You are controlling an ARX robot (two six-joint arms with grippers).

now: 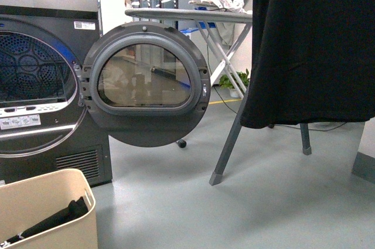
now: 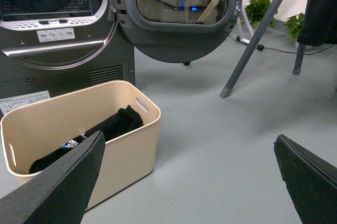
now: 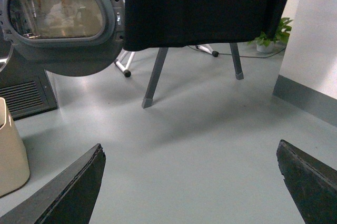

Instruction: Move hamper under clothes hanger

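Left gripper: wide open, nothing held; its two dark fingers frame the left wrist view, with bare floor between them.
Right gripper: also wide open and holding nothing, hanging over grey floor. Neither arm shows in the front view.

Hamper: beige tub standing upright on the floor just beside the left gripper, directly in front of the dryer and below its open drum. A slot handle shows near the rim. Dark clothing lies inside. In the right wrist view only a rounded corner of the tub is visible at the picture's edge.

Dryer door: swung open, round, with a glass pane, standing between the hamper and the rack.

Clothes hanger: slanted grey legs on the floor to the right of the dryer door, well apart from the hamper. A black garment hangs from it and hides the bar. The floor below the garment carries only its shadow.

Behind: ironing board on white legs with a white cloth on top; a potted plant near the wall.
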